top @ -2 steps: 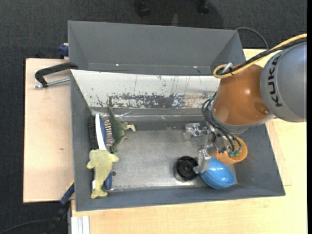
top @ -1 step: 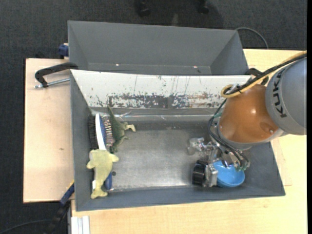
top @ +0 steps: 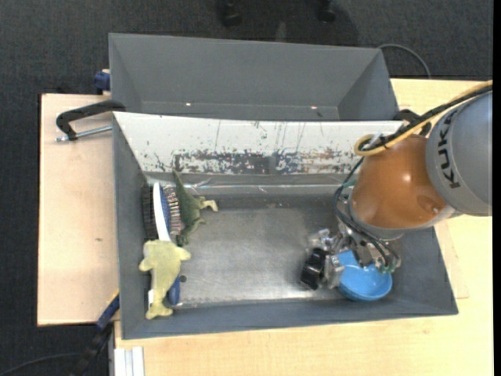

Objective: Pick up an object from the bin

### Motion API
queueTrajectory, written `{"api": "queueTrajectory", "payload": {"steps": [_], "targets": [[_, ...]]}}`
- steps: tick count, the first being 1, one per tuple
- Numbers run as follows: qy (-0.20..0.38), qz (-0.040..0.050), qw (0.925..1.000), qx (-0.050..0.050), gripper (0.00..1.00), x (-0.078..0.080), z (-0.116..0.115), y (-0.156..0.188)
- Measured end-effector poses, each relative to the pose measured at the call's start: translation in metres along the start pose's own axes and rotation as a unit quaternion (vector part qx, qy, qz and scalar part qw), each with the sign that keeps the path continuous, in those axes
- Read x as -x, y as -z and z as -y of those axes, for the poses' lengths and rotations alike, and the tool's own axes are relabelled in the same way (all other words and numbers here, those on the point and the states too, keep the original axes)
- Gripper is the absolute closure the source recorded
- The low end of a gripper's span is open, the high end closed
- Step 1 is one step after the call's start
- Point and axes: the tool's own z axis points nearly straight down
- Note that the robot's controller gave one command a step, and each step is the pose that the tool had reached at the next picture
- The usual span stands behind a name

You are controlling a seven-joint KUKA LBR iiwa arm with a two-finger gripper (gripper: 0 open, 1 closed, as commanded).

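A blue round object (top: pixel 366 285), smooth and shaped like a shallow dish, lies in the near right corner of the grey metal bin (top: pixel 235 77), close to the near wall. The gripper (top: pixel 330 266) is low over the bin floor at the object's left edge, and from our vantage its metal parts overlap the blue rim. We cannot tell whether the claw is wide or narrow, nor whether it has the blue object in its grasp. A small black piece (top: pixel 312 271) sits just left of the gripper; we cannot say whether it belongs to the claw or lies loose on the floor. Above the gripper bulges the orange cover (top: pixel 391 198) of the wrist, with cables (top: pixel 383 141) looping off its far side. The grey arm (top: pixel 470 163) reaches in over the bin's right wall.

Well apart, along the left wall, we see three more things. A hairbrush (top: pixel 159 210) with a blue and white body lies lengthwise against the wall. A green toy dinosaur (top: pixel 190 210) is just to its right, touching it. A yellow plush toy (top: pixel 163 266) lies over the brush's near end.
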Motion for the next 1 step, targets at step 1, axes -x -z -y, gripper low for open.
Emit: {"api": "queueTrajectory", "payload": {"steps": [1], "targets": [[0.008,0.0079,0.9999,-0.003,1.0,0.0183,0.0363,0.1298]]}}
